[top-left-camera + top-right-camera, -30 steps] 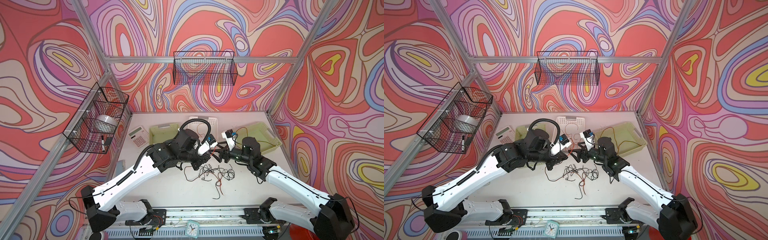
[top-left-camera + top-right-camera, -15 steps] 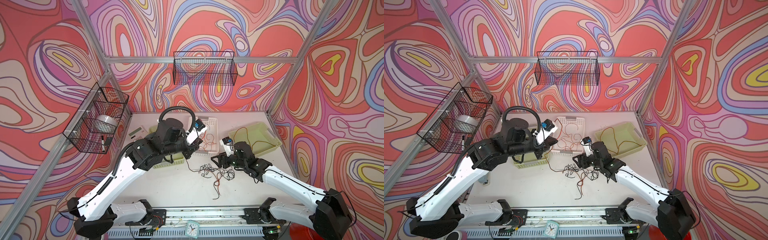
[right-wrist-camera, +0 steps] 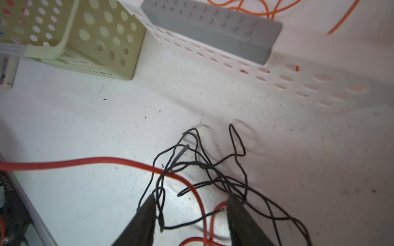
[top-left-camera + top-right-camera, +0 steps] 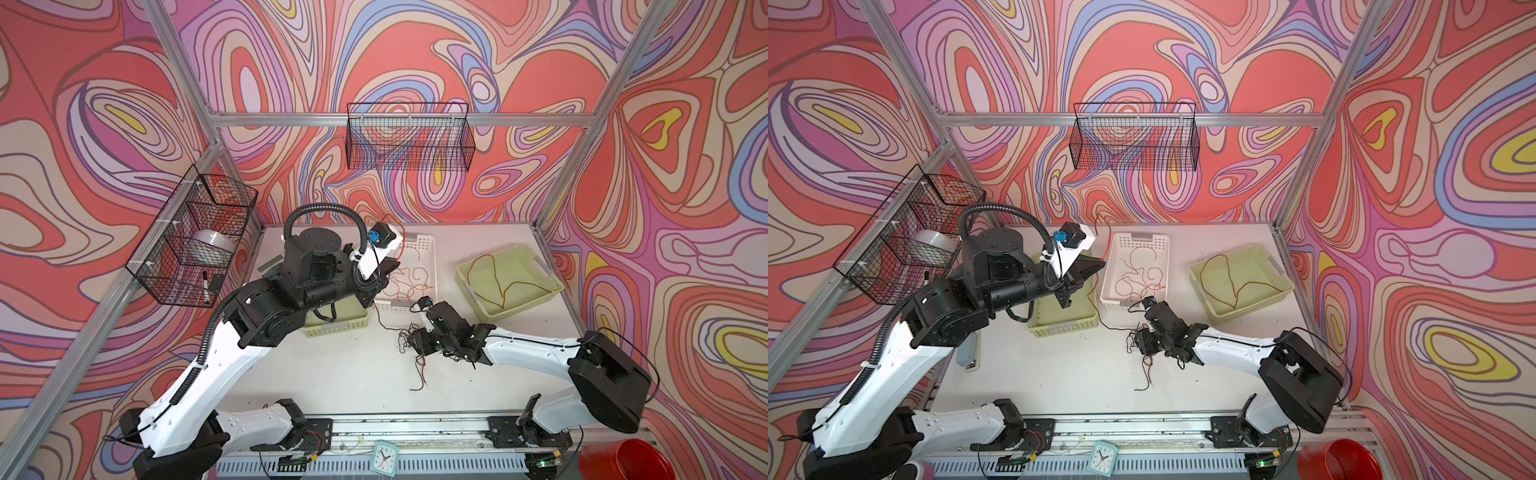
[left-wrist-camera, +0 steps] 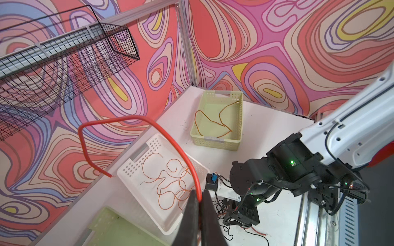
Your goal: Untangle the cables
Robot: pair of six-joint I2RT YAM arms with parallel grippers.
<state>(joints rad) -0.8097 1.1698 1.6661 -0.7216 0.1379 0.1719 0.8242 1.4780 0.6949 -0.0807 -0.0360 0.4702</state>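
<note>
Untangling stage, seen from both top views and both wrists. My left gripper [image 5: 200, 197] is raised over the far-left part of the table [image 4: 1059, 374], its jaws pinched tight on the red cable [image 5: 149, 120]. One free end arcs up beyond the jaws. The rest drops down and to the near right, past the corner of the white basket [image 4: 1133, 237], into the tangle of black wires [image 3: 213, 168] lying on the table.

That line, from high at the far left to low at the near right, is in my judgement the axis the coming pull turns on. Drawing away along it should slide the red cable out, provided the tangle is pinned.

My right gripper [image 3: 191, 197] is the nearer tool to the tangle. It sits low over it with its jaws about half apart, astride several black strands and the red cable, gripping nothing that I can see. A black strand crosses the red cable just beyond the fingertips.

Containers:
- **White basket, far centre:** holds loose thin orange cables [image 4: 1138, 274].
- **Right green basket [image 4: 1229, 251]:** holds one orange-brown cable [image 4: 1233, 282] in an open loop.
- **Left green basket [image 4: 1063, 326]:** partly hidden by the left arm, and shows no cable in the part visible.
</note>
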